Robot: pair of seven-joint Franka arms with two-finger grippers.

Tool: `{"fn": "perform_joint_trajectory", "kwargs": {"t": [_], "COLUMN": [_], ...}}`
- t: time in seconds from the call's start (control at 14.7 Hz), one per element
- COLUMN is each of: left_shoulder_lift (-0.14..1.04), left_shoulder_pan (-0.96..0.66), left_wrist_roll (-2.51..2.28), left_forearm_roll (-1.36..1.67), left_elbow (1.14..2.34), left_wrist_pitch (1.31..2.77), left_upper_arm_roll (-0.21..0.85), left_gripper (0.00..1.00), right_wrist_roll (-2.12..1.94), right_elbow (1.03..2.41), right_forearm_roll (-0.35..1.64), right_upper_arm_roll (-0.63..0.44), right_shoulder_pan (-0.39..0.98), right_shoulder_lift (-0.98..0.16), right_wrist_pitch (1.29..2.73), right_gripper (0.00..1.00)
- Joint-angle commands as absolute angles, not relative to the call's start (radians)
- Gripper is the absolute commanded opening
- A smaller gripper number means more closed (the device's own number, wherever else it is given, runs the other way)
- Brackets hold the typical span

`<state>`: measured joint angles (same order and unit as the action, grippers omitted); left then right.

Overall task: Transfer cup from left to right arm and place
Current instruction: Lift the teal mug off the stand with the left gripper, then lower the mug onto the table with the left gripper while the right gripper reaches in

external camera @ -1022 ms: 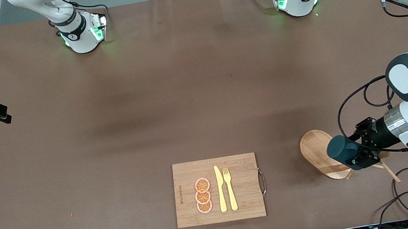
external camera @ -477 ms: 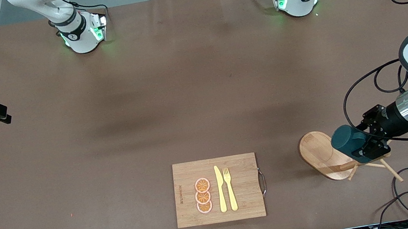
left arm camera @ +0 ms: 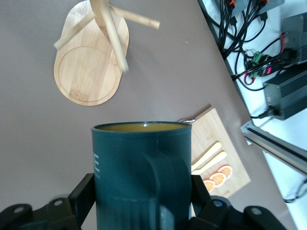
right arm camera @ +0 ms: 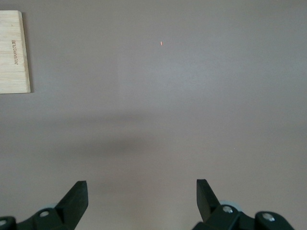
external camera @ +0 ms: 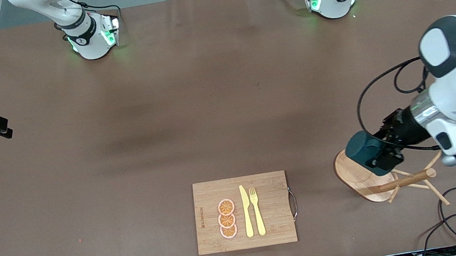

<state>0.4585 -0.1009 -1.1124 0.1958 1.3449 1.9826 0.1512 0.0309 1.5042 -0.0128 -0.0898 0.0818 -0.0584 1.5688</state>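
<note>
I have the brown table (external camera: 188,107) in front of me, both arm bases along its top edge. My left arm has swung in since a second ago, carrying the teal cup (external camera: 362,150) up and off the wooden peg stand (external camera: 361,177), so the peg now shows bare. The left gripper (left arm camera: 144,201) is clamped on the cup, held over the stand's base. The bamboo cutting board (external camera: 268,208) with knife, fork and orange slices is unmoved. My right gripper (right arm camera: 141,196) waits wide open and empty at its end. I judge setting the cup down on the table comes next.

teal cup (left arm camera: 142,172) in left pincer (left arm camera: 142,201), wooden stand (left arm camera: 91,67)
</note>
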Motion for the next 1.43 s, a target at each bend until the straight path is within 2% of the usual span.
{"fn": "perform_joint_trajectory", "kwargs": {"t": [0.0,0.61,1.36], "left_shoulder_lift": [0.437,0.497,0.721], "left_shoulder_pan": [-0.176,-0.431,-0.745], "left_wrist_roll": [-1.187,-1.377,-1.829], "left_forearm_roll": [0.117,-0.237,-0.780], "left_elbow": [1.359,1.359,1.359], "left_wrist_pitch": [1.973,1.987,2.010], "left_upper_arm_roll": [0.144,0.141,0.132], "left_gripper": [0.69,0.69,0.68], "right_wrist_roll": [0.032,0.032,0.032], "right_elbow": [1.520,1.522,1.525], "right_forearm_roll": [-0.023,-0.023,-0.023], "right_upper_arm_roll": [-0.089,-0.087,-0.089], "right_shoulder_pan": [0.080,0.078,0.078], "right_shoulder_lift": [-0.040,-0.040,-0.040], "right_wrist_pitch": [1.572,1.569,1.572], "right_gripper": [1.00,1.00,1.00]}}
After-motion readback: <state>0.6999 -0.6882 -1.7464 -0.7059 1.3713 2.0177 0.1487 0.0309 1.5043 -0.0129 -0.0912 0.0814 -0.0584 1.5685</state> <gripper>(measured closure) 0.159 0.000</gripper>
